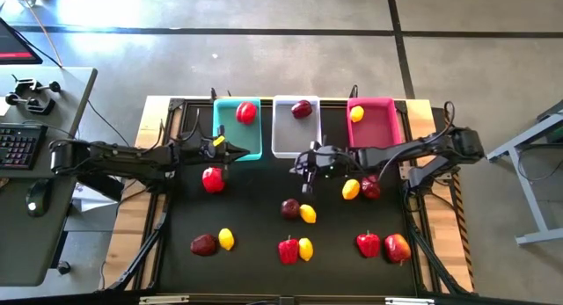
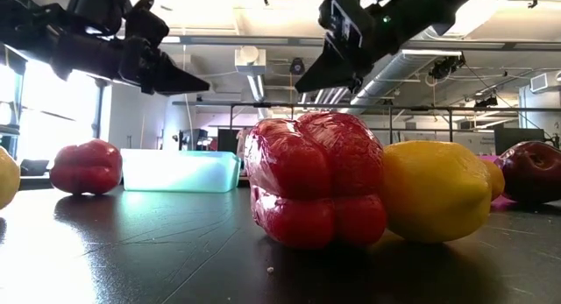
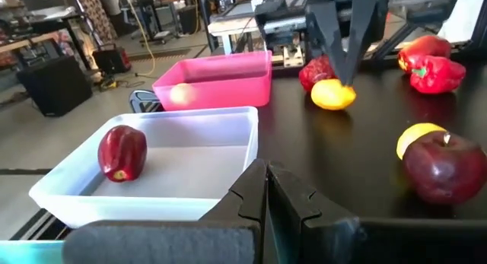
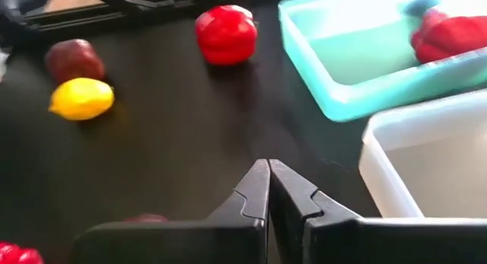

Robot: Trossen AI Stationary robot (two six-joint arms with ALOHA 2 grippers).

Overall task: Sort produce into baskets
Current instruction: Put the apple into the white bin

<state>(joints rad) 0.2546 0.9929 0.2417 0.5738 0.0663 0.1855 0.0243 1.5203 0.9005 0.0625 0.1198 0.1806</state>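
Three baskets stand in a row at the far edge: the teal basket (image 1: 230, 136) holds a red pepper (image 1: 246, 112), the white basket (image 1: 286, 138) a maroon fruit (image 1: 302, 109), the pink basket (image 1: 380, 127) a lemon (image 1: 356, 114). More produce lies on the black table: a red pepper (image 1: 212, 179), a maroon fruit (image 1: 290, 207) beside a lemon (image 1: 308, 214), and others nearer. My left gripper (image 1: 244, 152) (image 3: 266, 189) hangs shut by the teal basket's near right corner. My right gripper (image 1: 301, 171) (image 4: 268, 179) hangs shut in front of the white basket. Neither holds anything.
A lemon (image 1: 350, 190) and a maroon fruit (image 1: 370, 188) lie under my right arm. Along the near edge lie a maroon fruit (image 1: 203, 244), two lemons (image 1: 226, 239) (image 1: 305, 248), two red peppers (image 1: 288, 250) (image 1: 368, 244) and a red fruit (image 1: 397, 248). A desk (image 1: 53, 217) stands left of the table.
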